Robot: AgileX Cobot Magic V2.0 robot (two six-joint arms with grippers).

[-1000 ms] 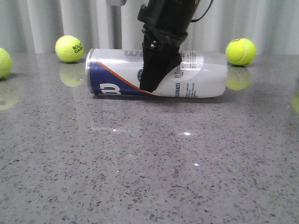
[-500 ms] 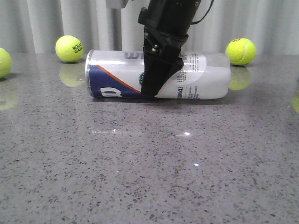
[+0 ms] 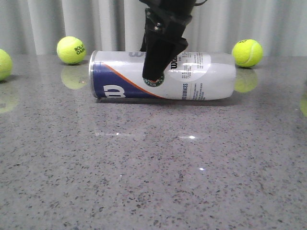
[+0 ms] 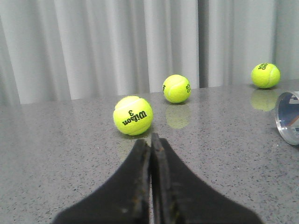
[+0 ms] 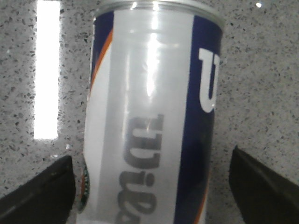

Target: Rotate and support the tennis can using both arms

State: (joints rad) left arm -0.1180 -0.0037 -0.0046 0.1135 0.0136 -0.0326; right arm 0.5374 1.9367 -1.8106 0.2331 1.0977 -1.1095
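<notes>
From the front, the long white plastic tennis can (image 3: 163,75) with the navy and orange swoosh lies on its side on the grey speckled stone tabletop (image 3: 153,167). Its silver rim end points to my left. My black right gripper (image 3: 152,76) hangs over the middle of the can, with its tip in front of the round badge. From here I cannot tell if it touches the can. One yellow-green tennis ball (image 3: 71,50) sits behind the can's left end, another (image 3: 247,52) sits behind its right end, and a third (image 3: 4,63) is at the far left edge.

From my left wrist, my black left gripper (image 4: 150,140) has its two fingers pressed together with nothing between them. A yellow-green ball with black lettering sits just past its tip. Two more balls (image 4: 176,88) (image 4: 265,75) sit farther back. The can's silver rim (image 4: 287,117) peeks in at the edge, well apart from this gripper.

From my right wrist, the can (image 5: 149,112) lies between my two black fingers (image 5: 39,191), which are spread wide apart. There is a gap on each side of the can.
</notes>
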